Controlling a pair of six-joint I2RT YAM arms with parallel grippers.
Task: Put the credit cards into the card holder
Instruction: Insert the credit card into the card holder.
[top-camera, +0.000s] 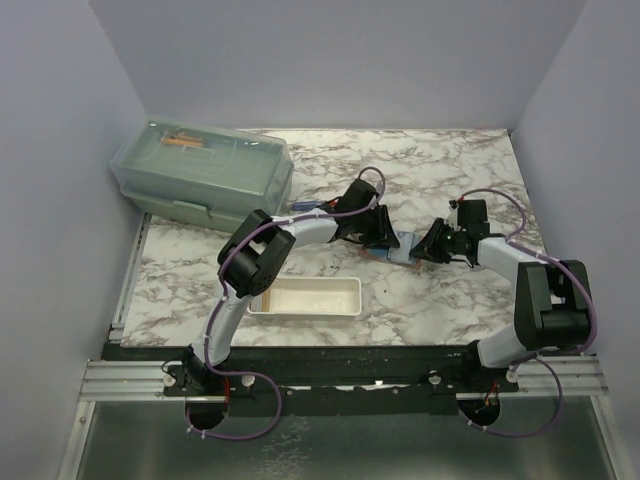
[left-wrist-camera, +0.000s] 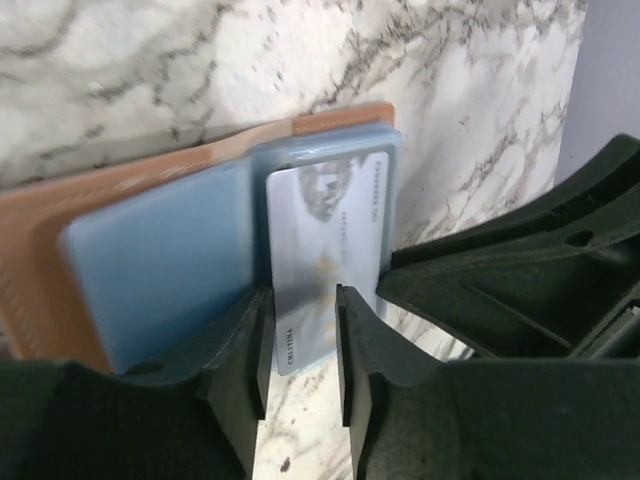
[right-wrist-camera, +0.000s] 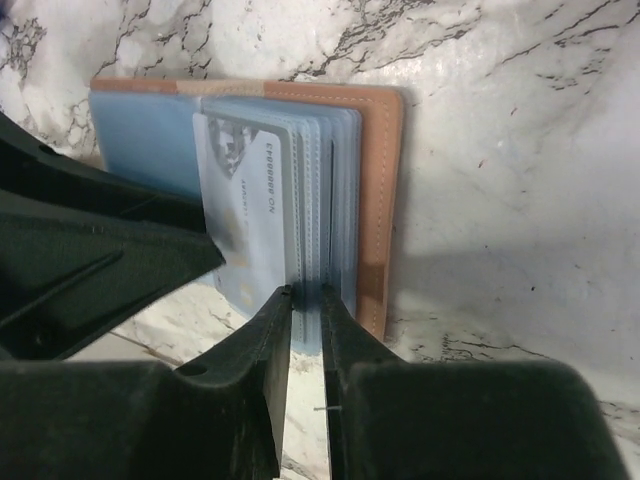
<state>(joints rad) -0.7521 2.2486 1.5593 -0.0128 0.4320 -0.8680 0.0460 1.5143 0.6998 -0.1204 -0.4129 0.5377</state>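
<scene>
Lying open on the table (right-wrist-camera: 500, 150) between the two arms is the brown card holder (right-wrist-camera: 382, 180), and one grey card (left-wrist-camera: 325, 230) is partway inside it. The left pincer (left-wrist-camera: 302, 300) is a bit open and seems to hold the card's near end. The right pincer (right-wrist-camera: 306, 300) is almost shut and seems to nip the card holder's thin edge. Cards are thin, stiff, light and slippery, so the edges look best to hold
</scene>
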